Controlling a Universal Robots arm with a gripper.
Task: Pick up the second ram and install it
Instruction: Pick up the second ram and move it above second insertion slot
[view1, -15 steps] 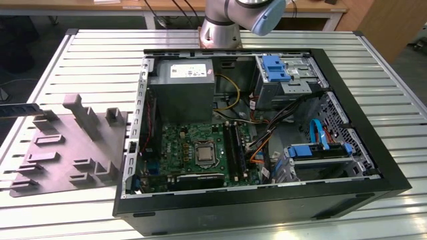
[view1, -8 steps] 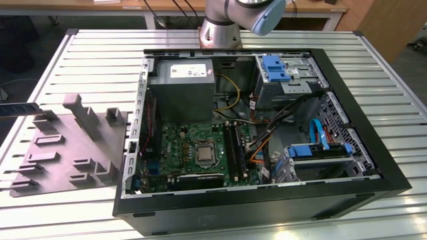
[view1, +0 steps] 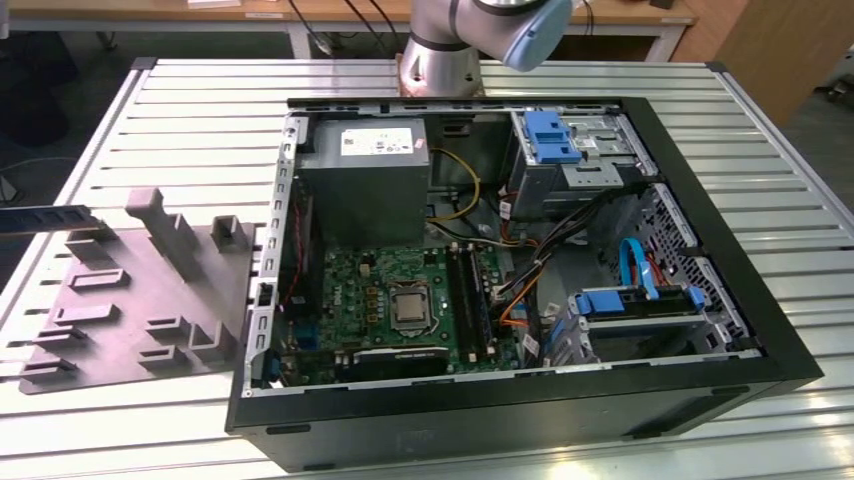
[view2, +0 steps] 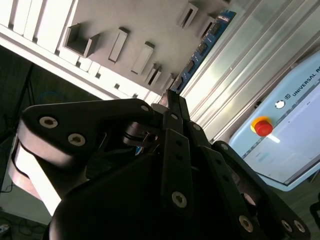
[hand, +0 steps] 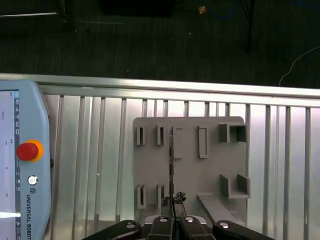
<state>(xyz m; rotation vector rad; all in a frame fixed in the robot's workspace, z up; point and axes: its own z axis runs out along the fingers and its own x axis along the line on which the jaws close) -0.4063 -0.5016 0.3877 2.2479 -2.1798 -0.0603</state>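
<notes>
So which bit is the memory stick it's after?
Find the grey tray on the slatted table beside the open computer case. The second ram is the thin blue strip over it, one end in the gripper. Unlike the tray's grey ribs, it carries black chips.

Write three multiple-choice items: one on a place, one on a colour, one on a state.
1. From the computer case, the grey tray lies: A) inside; B) to the exterior view's left; C) to the exterior view's right.
2. The round button on the pendant is: A) green; B) red; C) blue.
3. The gripper is: A) open; B) shut on a cable; C) shut on the second ram.
Answers: B, it sits beyond the case's wall; B, red in both wrist views; C, the stick juts from its grip.
</notes>
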